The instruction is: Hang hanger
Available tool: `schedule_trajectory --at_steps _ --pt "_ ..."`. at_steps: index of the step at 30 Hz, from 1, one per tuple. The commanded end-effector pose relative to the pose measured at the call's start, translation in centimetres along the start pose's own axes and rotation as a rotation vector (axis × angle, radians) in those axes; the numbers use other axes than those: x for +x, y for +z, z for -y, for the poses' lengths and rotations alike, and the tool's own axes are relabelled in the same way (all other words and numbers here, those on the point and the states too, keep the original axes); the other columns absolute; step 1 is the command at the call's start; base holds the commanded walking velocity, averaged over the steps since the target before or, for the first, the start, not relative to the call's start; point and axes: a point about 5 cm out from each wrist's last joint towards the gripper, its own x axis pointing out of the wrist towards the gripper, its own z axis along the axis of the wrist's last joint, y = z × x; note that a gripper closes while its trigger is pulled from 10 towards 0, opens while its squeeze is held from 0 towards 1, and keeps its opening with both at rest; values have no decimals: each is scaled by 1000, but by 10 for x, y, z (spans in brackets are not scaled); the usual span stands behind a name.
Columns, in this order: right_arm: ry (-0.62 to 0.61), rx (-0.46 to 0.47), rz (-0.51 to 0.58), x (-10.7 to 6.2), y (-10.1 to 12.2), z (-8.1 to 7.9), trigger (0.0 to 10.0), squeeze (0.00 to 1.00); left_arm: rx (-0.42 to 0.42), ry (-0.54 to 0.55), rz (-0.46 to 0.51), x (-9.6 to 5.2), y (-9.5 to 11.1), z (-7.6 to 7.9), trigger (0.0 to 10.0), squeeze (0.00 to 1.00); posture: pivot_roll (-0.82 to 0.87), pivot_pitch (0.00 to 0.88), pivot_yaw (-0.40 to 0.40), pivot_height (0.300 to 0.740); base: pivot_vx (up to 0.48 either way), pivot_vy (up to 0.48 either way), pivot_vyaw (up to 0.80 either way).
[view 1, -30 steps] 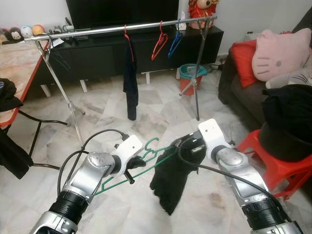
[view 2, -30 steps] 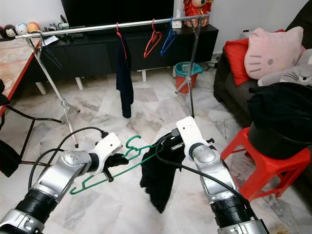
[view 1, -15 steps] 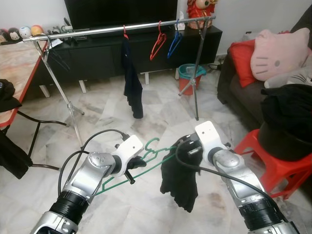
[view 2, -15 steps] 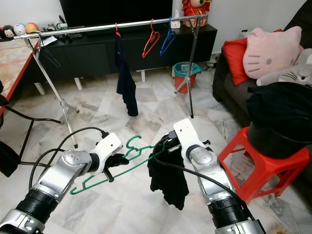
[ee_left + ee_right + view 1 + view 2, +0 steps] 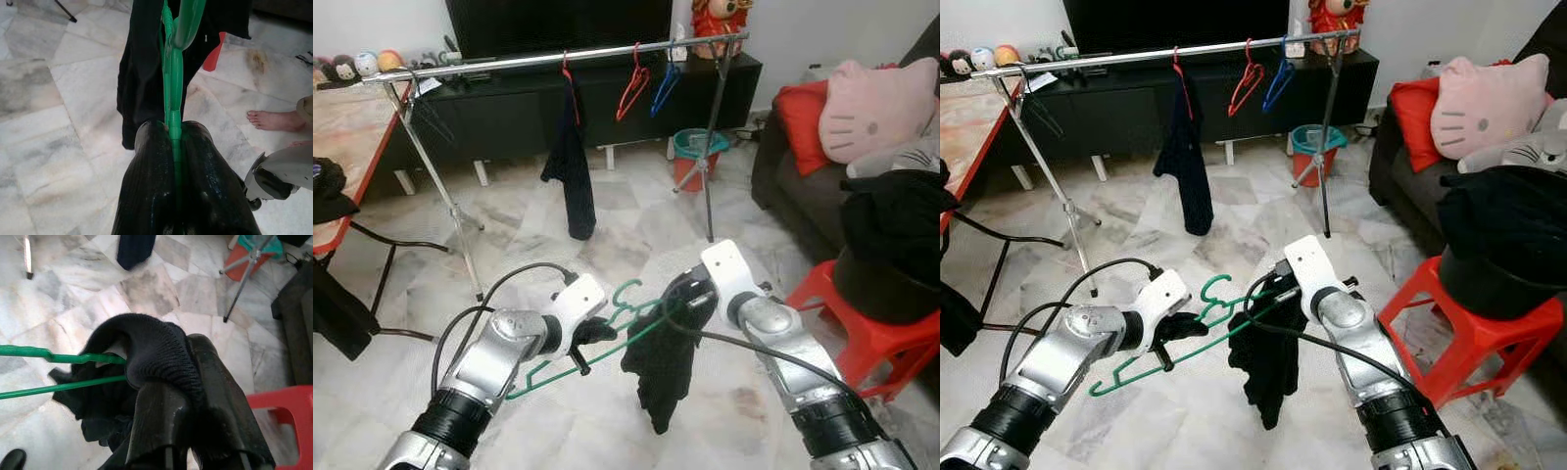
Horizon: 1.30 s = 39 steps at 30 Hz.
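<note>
Left gripper (image 5: 173, 139): fingers closed tight on the green hanger (image 5: 607, 328), gripping its wire between the two black pads, held in the air above the marble floor (image 5: 607, 215) in front of the robot. The hanger runs from this grip across to the right gripper (image 5: 181, 382), hook end uppermost near the middle.

Right gripper: fingers closed on a bunched fold of the black garment (image 5: 658, 367), which is draped over the far end of the hanger and hangs down from it, clear of the floor. The green wire enters the cloth just beside the fingers.

Clothes rail (image 5: 558, 57): stands well ahead, across the room before the dark TV cabinet (image 5: 509, 108). It carries a dark garment (image 5: 571, 166) on a red hanger, an empty red hanger (image 5: 632, 90) and a blue hanger (image 5: 661, 86).

Surroundings: red stool (image 5: 862, 328) to the right with a black bundle on it; sofa with a pink cushion (image 5: 881, 103) beyond. A table (image 5: 347, 137) stands at the left. A person's bare foot (image 5: 269, 119) rests on the floor in the left wrist view.
</note>
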Motion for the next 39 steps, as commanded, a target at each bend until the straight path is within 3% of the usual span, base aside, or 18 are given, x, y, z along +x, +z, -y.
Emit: schedule_trajectory --at_steps 1,10,19,29,30,39 --pt "-30 -6 32 1 9 9 10000 0 3 -2 20 -4 4 0 10000 0 89 0 -7 740 0 0 0" --pt "13 -7 69 -2 20 0 10000 0 1 39 14 -2 4 -5 10000 0 87 0 -5 740 0 0 0" --pt "46 -5 133 -20 42 -13 10000 0 -28 173 -55 4 -2 -16 10000 0 82 0 -6 740 0 0 0" --pt "155 -52 168 -41 58 -31 10000 0 -41 208 -45 9 2 -19 10000 0 78 0 -5 740 0 0 0" --pt "144 -73 169 -45 59 -32 10000 0 -69 264 -41 9 4 -25 10000 0 78 0 -7 740 0 0 0" --pt "83 -66 104 -47 46 -27 10000 0 -119 428 -163 2 -10 -42 10000 0 79 0 -5 740 0 0 0"
